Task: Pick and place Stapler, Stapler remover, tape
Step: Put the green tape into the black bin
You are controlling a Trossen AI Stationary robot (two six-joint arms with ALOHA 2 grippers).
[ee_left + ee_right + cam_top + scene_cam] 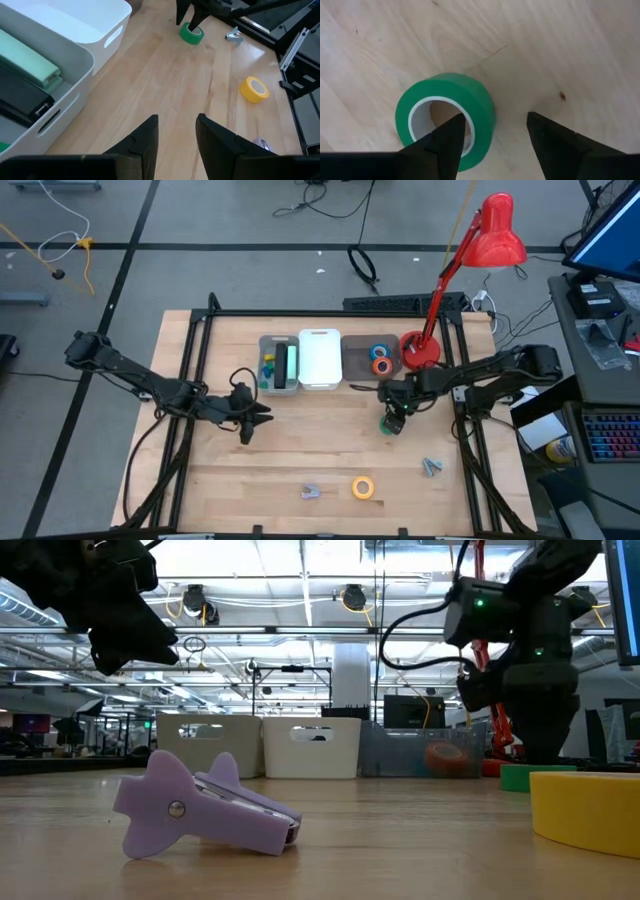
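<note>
The right gripper (492, 137) hangs over the green ring-shaped tape roll (451, 116) on the wooden table (300, 440), its fingers open, one tip inside the ring's hole and the other outside its wall. The left gripper (176, 131) hovers with fingers parted and empty, beside the grey plastic bin (60, 100). The yellow tape roll (363, 487) lies near the table's front edge.

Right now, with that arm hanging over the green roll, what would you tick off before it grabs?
1. Right gripper open: ok.
2. Its fingers straddle the wall of the green tape roll, one finger over the hole, one outside: ok.
3. Roll lies flat on the table: ok.
4. Fingers low enough to close on the roll: ok.
5. Left gripper waits apart, open and empty: ok.
6. Grey bin with the blue and orange rolls has room: ok.
</note>
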